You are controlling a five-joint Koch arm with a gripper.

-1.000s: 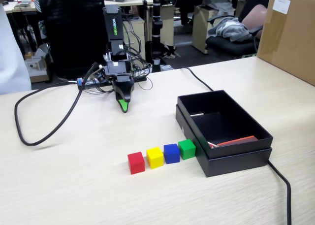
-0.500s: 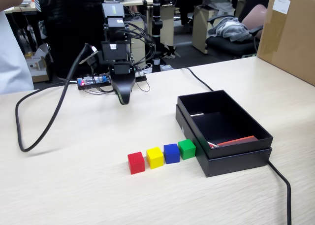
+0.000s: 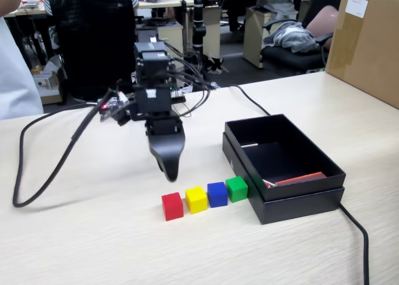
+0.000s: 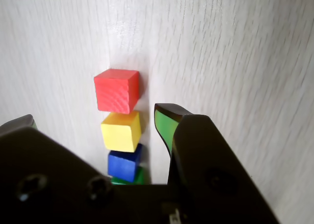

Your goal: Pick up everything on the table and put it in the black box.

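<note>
No readable text anywhere. White label on the brown cardboard carton (image 3: pixel 356 6) too small and blurred to make out. Small white mark on the arm's motor housing (image 3: pixel 150 92) likewise illegible.

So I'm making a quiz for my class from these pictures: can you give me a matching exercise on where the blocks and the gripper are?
Things:
1. red cube
2. green cube
3. yellow cube
4. gripper

Places, in the fixed view:
A. row end beside the black box
B. above the table, touching no cube
C. row end farthest from the box
D. between the red cube and the blue cube

Pairs: 1-C, 2-A, 3-D, 4-B
</note>
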